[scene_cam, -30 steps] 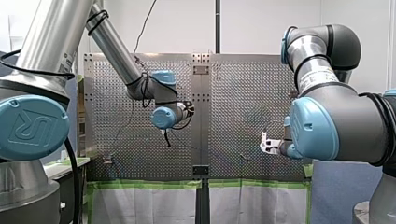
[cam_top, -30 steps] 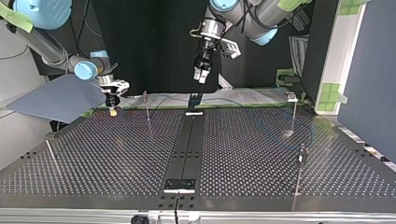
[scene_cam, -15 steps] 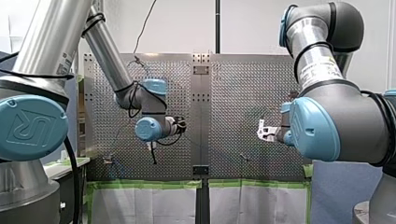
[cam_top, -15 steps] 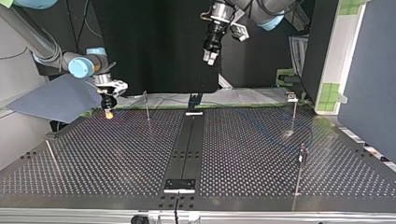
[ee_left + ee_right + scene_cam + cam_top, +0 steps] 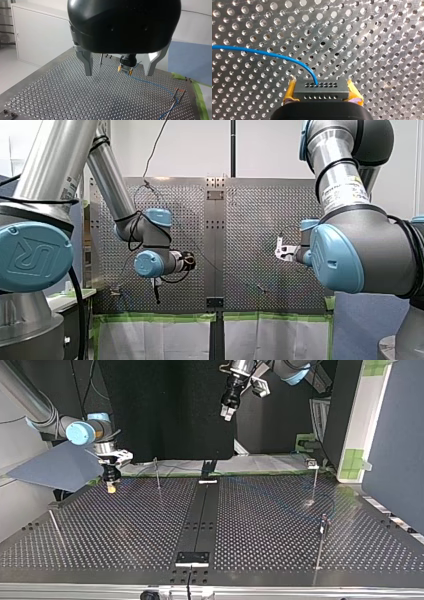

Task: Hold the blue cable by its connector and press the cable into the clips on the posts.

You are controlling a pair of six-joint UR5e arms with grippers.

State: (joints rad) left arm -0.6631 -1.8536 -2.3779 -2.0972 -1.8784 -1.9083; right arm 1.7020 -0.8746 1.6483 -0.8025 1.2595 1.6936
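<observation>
Transit step; my right end effector (image 5: 111,485) grasps connector (image 5: 321,89); left end effector (image 5: 119,73) released; next: press blue cable (image 5: 262,52) onto adjacent post (image 5: 157,474).

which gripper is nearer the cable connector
Right. My right gripper is shut on the connector; my left gripper hangs open well above the table, apart from it.

Blue cable (image 5: 262,52), dark grey connector (image 5: 321,91) — yellow-padded fingers (image 5: 290,91), silver perforated table (image 5: 374,37)

Perforated table (image 5: 125,525) carries thin posts (image 5: 320,544), blue cable (image 5: 262,52).
</observation>
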